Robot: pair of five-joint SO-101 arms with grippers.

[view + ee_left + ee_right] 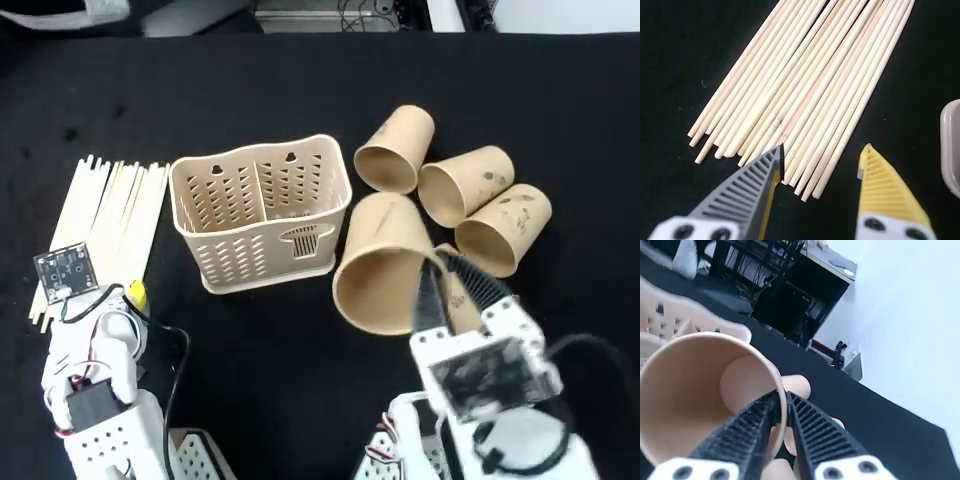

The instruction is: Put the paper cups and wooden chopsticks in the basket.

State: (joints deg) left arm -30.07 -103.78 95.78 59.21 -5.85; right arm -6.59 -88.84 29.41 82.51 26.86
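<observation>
1. Right gripper (785,399) pinches closed on the rim of a tilted paper cup (380,262), just beside the basket (240,250).
2. Left gripper (823,150) gapes wide and empty over the wooden chopsticks (110,210).

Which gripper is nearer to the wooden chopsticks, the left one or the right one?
Left. The left gripper hangs open over the chopsticks' ends; the right gripper grips a paper cup's rim beside the basket.
</observation>
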